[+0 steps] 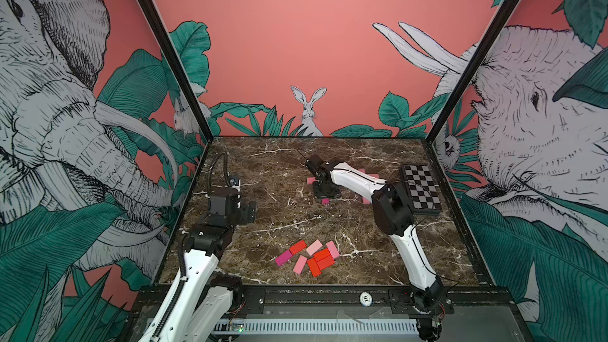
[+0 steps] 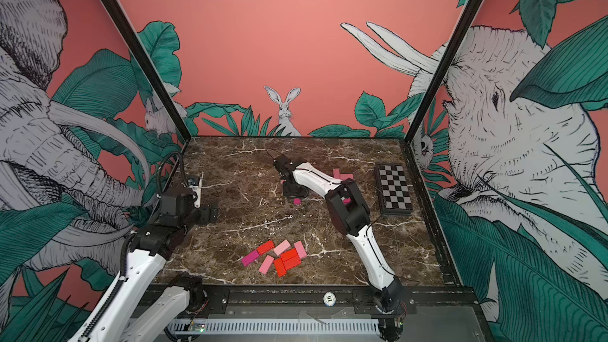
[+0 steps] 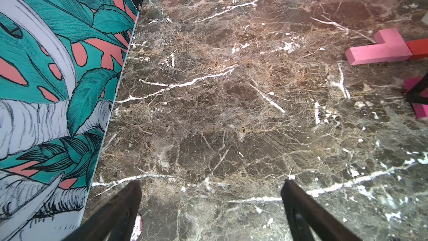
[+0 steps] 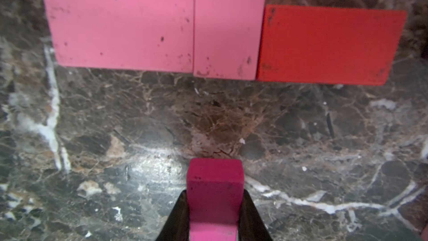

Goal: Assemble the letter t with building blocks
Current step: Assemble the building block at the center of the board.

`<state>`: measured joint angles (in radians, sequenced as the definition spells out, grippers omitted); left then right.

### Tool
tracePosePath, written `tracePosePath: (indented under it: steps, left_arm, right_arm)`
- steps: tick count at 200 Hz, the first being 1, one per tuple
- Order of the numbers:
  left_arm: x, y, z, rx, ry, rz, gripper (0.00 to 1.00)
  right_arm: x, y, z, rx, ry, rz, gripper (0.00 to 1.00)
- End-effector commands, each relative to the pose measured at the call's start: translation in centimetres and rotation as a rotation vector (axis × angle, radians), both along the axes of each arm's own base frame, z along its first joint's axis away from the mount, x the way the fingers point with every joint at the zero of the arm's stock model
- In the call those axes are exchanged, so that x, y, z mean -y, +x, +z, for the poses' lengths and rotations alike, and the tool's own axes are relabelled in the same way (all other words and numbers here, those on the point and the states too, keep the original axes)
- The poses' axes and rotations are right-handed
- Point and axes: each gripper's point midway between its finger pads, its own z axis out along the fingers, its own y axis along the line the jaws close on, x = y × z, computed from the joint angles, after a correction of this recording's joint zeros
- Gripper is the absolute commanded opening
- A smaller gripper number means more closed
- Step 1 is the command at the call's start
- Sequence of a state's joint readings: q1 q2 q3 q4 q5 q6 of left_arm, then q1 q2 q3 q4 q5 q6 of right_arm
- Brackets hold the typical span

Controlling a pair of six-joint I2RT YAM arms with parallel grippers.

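Your right gripper (image 4: 214, 199) is clamped on a magenta block (image 4: 215, 177) just short of the laid-out pink and red blocks (image 4: 228, 26), left gripper (image 3: 212, 191) wide open and empty, spare blocks (image 1: 309, 256) piled up front.

checkered board (image 1: 421, 189), marble tabletop (image 1: 279, 166), poker chip (image 1: 365, 298)
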<state>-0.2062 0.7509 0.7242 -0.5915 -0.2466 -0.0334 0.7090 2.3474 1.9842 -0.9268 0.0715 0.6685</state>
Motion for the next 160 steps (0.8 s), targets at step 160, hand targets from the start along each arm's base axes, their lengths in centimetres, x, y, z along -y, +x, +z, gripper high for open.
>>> tracePosePath:
  steps: [160]
  left_arm:
    - [-0.1, 0.1, 0.4, 0.026, -0.005, 0.004, 0.97]
  right_arm:
    - [1.6, 1.8, -2.6, -0.030, -0.034, -0.051, 0.16]
